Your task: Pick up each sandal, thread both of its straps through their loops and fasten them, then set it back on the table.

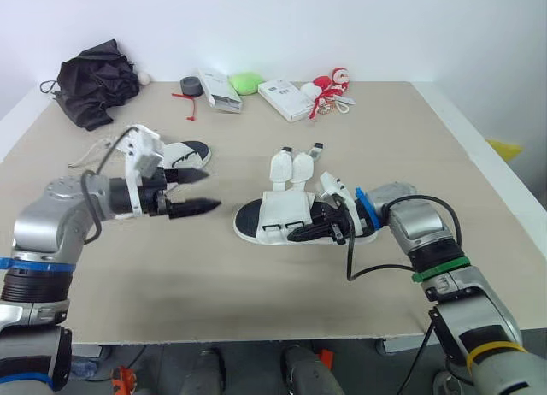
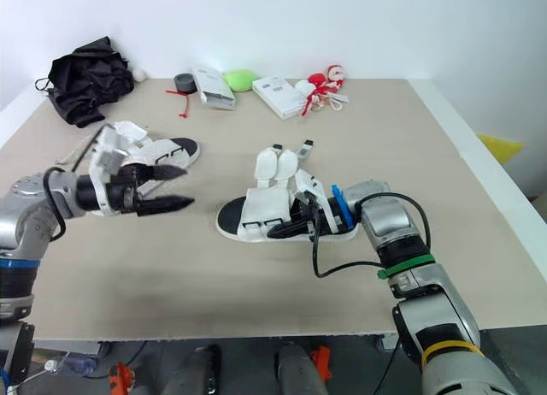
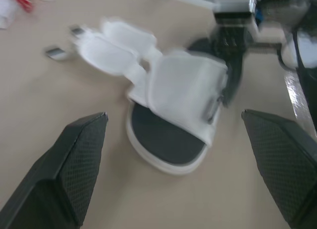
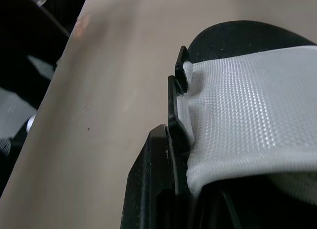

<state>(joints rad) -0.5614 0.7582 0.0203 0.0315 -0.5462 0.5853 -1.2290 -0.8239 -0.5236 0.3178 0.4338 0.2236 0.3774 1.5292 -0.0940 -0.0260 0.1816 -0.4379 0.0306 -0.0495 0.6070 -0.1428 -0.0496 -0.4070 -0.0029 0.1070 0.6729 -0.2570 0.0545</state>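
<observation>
The right hand is pinched shut on the strap edge of the sandal lying mid-frame on the surface, its forearm low, reaching in from the lower right. The left hand hovers spread wide at left, with the second sandal just behind it. A black cloth and boxes line the top.

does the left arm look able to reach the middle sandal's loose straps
Probably yes: the left gripper hovers open, only bare table between it and the middle sandal, whose straps lie open on the far side. The right gripper is at its other side.
</observation>
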